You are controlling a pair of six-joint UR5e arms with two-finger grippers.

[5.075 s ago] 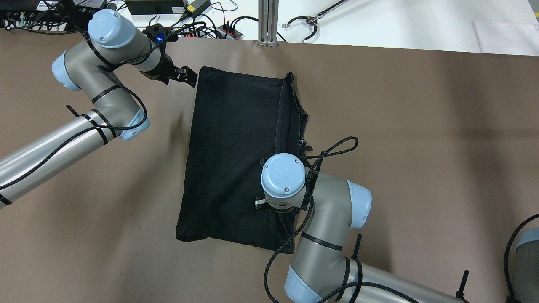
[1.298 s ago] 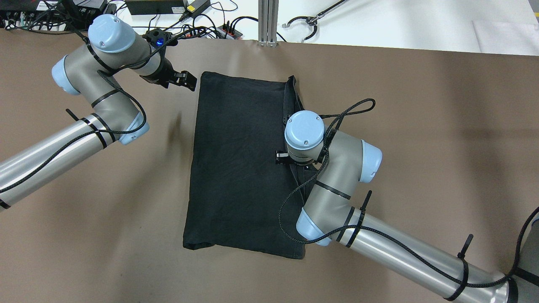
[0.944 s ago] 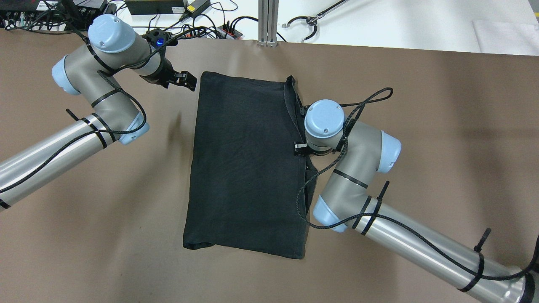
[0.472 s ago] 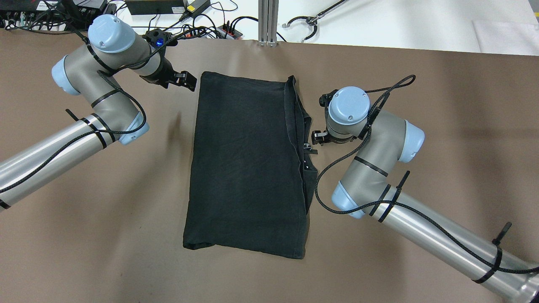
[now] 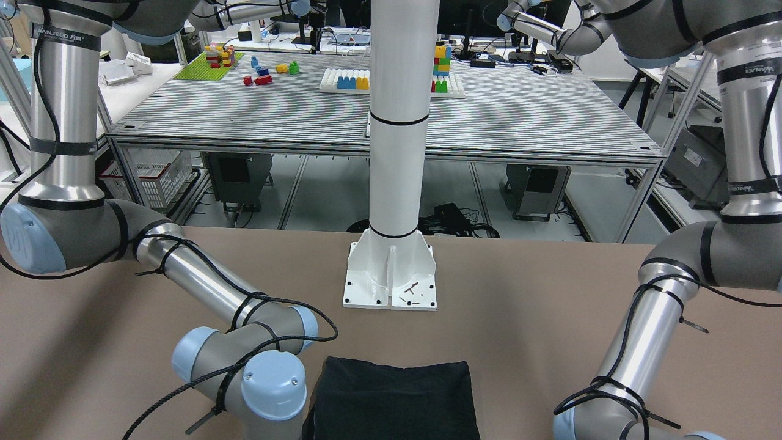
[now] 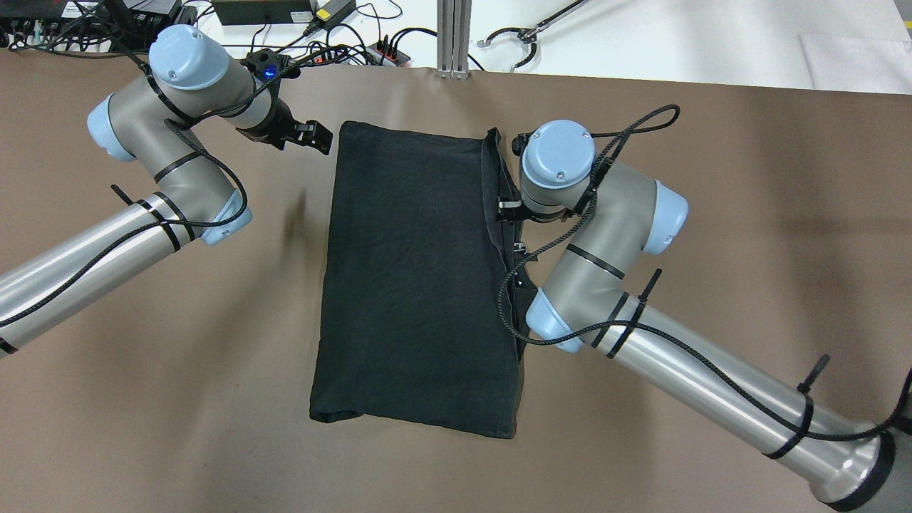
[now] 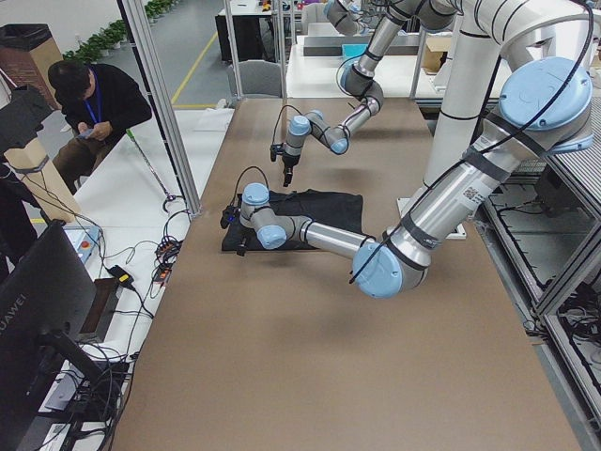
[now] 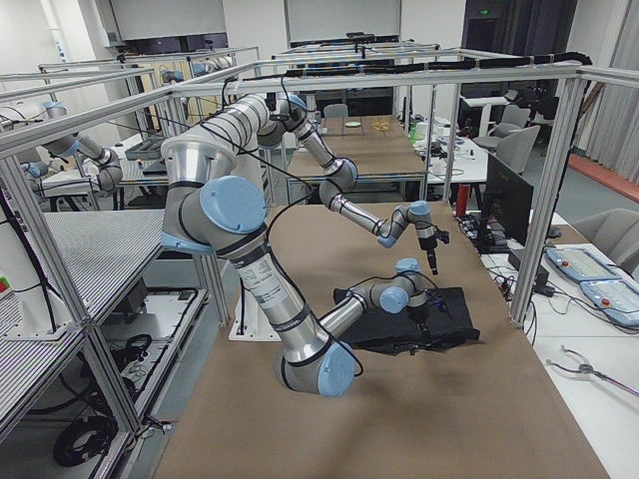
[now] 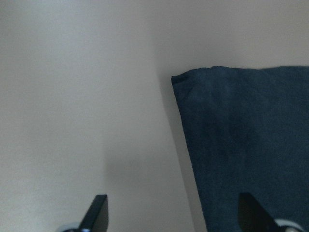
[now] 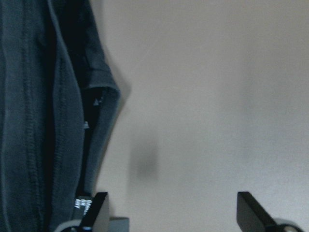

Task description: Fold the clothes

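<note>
While the folded black garment [image 6: 413, 285] lies mid-frame on the brown table [image 6: 748, 214], both grippers hang empty and wide: the left gripper [image 6: 315, 137] beside its upper-left corner, the right gripper [image 10: 171, 210] over its ragged right edge. Next, probably, pinching those loose layers for another fold; the right arm's cable [image 6: 500, 306] droops across them

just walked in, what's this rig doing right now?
Two arms are folding a black garment on the brown table. It lies flat, already folded into a rectangle, with loose layers bunched along its right edge. The left gripper is open beside the far left corner, off the cloth. The right gripper is open at the right edge, mostly over bare table. Neither one holds anything.
</note>
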